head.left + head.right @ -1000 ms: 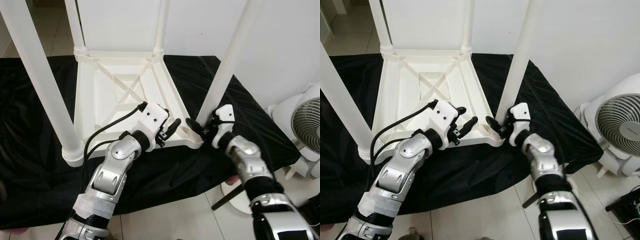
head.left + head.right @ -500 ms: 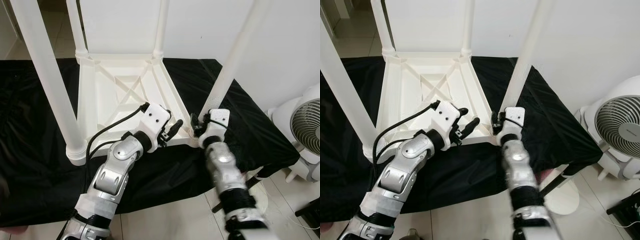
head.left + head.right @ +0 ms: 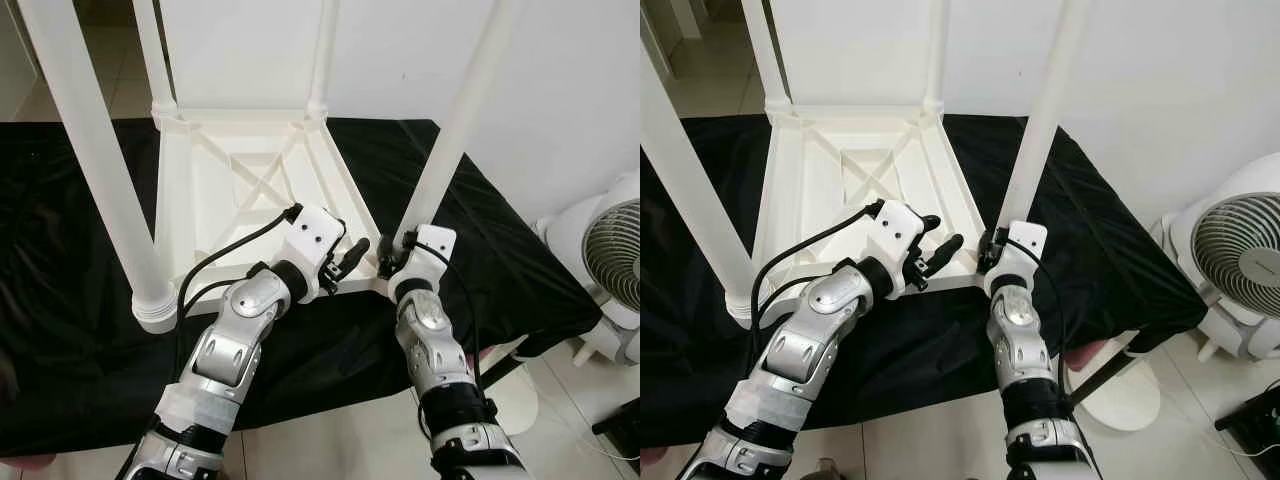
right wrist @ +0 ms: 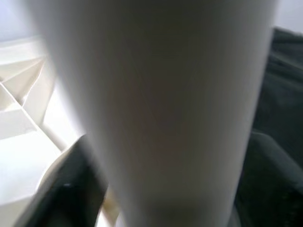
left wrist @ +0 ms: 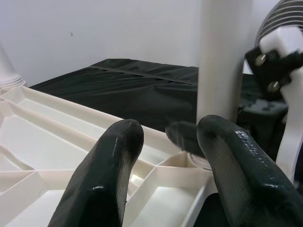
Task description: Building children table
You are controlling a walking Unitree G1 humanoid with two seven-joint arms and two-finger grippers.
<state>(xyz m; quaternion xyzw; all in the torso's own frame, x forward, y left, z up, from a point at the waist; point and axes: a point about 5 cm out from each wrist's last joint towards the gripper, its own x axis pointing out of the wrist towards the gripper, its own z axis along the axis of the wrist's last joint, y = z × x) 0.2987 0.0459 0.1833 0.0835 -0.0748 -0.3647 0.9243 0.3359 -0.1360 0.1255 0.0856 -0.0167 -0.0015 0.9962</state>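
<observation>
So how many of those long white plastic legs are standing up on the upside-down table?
4. Two at the far corners, one at the near left corner, and one at the near right corner, where the right gripper is.

Your head cameras look down on the upturned table from its near edge, while both wrist cameras sit close, sharing its near-right leg.

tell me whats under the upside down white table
A black cloth lies under the upturned table, spreading out past every side but the far one. Whatever surface the cloth covers is hidden.
</observation>
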